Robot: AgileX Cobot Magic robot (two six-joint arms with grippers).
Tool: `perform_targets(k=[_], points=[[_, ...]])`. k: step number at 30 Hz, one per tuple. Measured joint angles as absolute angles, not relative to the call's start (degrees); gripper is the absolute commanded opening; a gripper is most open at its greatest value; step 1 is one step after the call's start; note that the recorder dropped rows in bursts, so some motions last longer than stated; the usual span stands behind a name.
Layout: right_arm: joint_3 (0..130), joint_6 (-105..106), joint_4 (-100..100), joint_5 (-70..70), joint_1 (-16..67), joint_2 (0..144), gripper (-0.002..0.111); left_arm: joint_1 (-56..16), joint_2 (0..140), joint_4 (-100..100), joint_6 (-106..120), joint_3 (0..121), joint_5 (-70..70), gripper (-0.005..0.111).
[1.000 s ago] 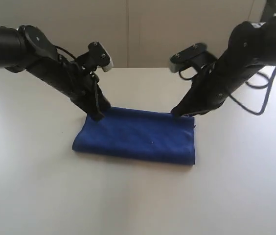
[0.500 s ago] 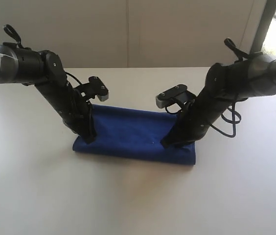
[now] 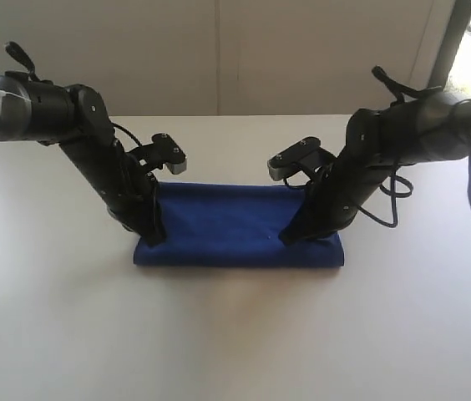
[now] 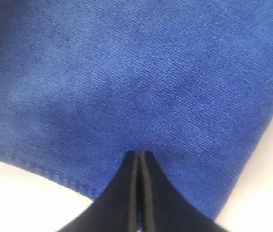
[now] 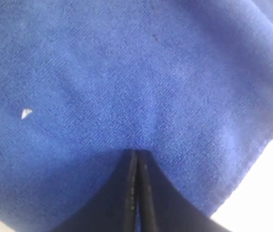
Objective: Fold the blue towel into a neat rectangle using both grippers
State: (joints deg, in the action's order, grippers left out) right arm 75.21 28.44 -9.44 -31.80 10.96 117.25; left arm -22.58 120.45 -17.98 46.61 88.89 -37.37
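Note:
The blue towel (image 3: 227, 225) lies folded as a long flat rectangle in the middle of the white table (image 3: 235, 334). My left gripper (image 3: 154, 238) stands shut with its tips pressed down on the towel's left end, near the front edge. My right gripper (image 3: 286, 241) is also shut, its tips resting on the towel towards the right end. In the left wrist view the closed tips (image 4: 140, 153) touch the blue cloth (image 4: 141, 72) close to its hemmed edge. In the right wrist view the closed tips (image 5: 137, 152) sit on the cloth (image 5: 127, 72); I see no cloth pinched between either pair of fingers.
A small white speck (image 5: 26, 113) lies on the cloth. A cable loop (image 3: 394, 196) hangs behind the right arm. Bare white table surrounds the towel, with a pale wall (image 3: 219, 50) behind and a dark window frame (image 3: 448, 42) at the far right.
Both grippers moved from the towel's back edge forward and down onto its front part. The towel's front edge has straightened and the whole cloth has shifted slightly right.

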Motion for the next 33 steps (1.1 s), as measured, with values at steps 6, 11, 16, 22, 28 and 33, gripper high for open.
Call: perform_targets(k=[6, 11, 16, 22, 28, 33], points=[[80.0, 28.4, -7.6, -30.3, 10.8, 112.3, 0.000, -22.6, 117.4, -18.1, 46.6, 93.4, -31.1, 0.000], [88.0, 28.4, -8.9, -31.5, 8.6, 116.0, 0.000, -21.7, 119.6, -22.1, 46.5, 96.5, -23.7, 0.000], [91.3, 28.4, -10.5, -32.6, 7.1, 122.6, 0.000, -19.9, 125.0, -26.7, 46.5, 97.1, -23.1, 0.000], [92.4, 28.4, -11.3, -32.7, 7.0, 126.1, 0.000, -18.9, 127.5, -27.5, 46.7, 97.1, -21.3, 0.000], [92.4, 28.4, -7.7, -31.5, 7.0, 128.4, 0.000, -18.6, 128.4, -27.5, 47.6, 97.1, -20.0, 0.000], [92.9, 27.0, -7.3, -30.0, 5.3, 129.5, 0.000, -18.6, 128.4, -27.5, 48.0, 97.1, -19.8, 0.000]])
